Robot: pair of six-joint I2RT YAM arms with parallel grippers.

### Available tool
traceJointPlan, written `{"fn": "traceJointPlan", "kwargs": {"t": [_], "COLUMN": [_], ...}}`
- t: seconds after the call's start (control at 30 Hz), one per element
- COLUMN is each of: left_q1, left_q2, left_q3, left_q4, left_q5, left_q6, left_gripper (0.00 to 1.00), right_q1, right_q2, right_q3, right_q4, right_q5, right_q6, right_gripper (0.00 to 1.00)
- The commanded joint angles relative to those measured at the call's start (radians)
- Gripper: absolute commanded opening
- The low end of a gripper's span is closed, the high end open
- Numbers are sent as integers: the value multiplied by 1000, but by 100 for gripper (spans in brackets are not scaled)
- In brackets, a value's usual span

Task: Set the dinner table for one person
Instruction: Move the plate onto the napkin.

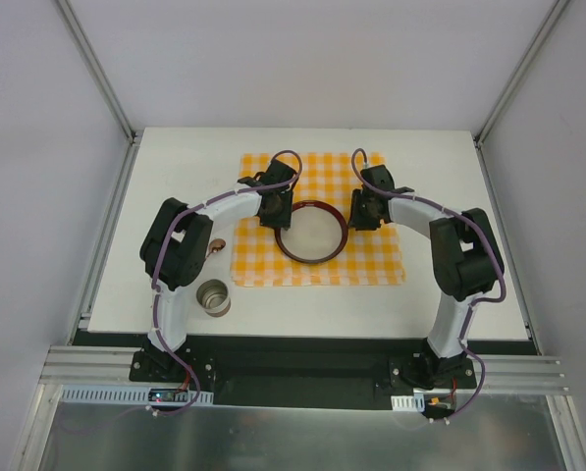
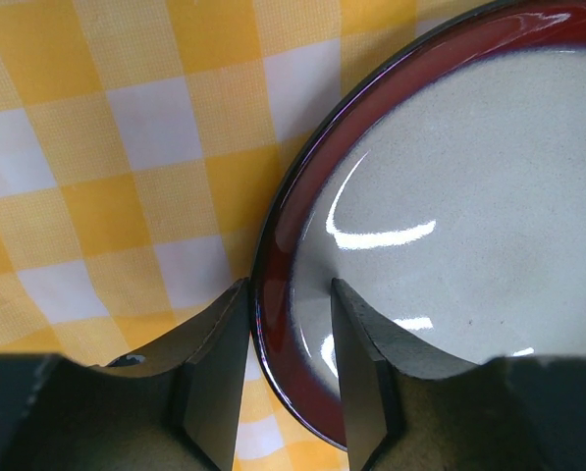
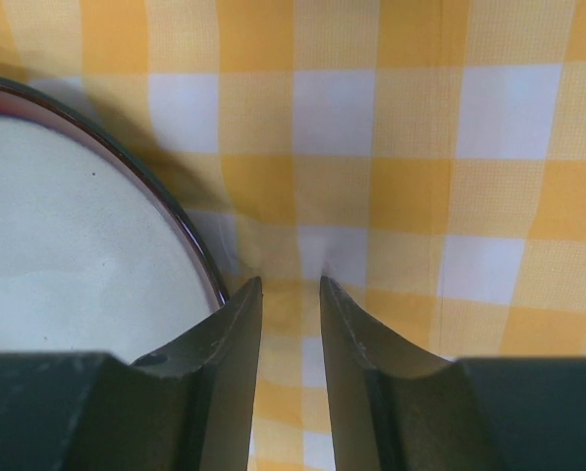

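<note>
The bench (image 1: 408, 291) carries the mat (image 1: 381, 260), and the plate (image 1: 313, 260) sits at its middle. My left hand (image 2: 290, 294), tipped down, stands part-open astride the plate's left rim; I should squeeze squarely, without scraping. My right hand (image 3: 291, 287) hovers narrow and empty just beside its right rim.

1. We are seeing the left arm (image 1: 229, 208) and the right arm (image 1: 420, 209) wearing white shells with black joints.
2. We are noticing purple cables (image 1: 289, 153) looping along both.
3. We are seeing dark tapered fingers (image 2: 214, 383).
</note>
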Motion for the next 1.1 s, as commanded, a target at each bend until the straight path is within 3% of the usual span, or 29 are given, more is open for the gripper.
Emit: {"fn": "traceJointPlan", "kwargs": {"t": [0.0, 0.43, 1.07], "left_q1": [-1, -1, -1], "left_q2": [15, -5, -26], "left_q3": [26, 7, -14], "left_q4": [-7, -7, -7], "left_q5": [4, 3, -17], "left_q6": [8, 5, 11], "left_gripper": [37, 36, 36], "right_q1": [-1, 0, 28], "right_q2": [4, -91, -44], "right_q3": [33, 47, 54], "right_q4": [12, -40, -21], "right_q5": [-39, 10, -36], "right_q6": [-6, -37, -15], "right_gripper": [33, 33, 34]}}
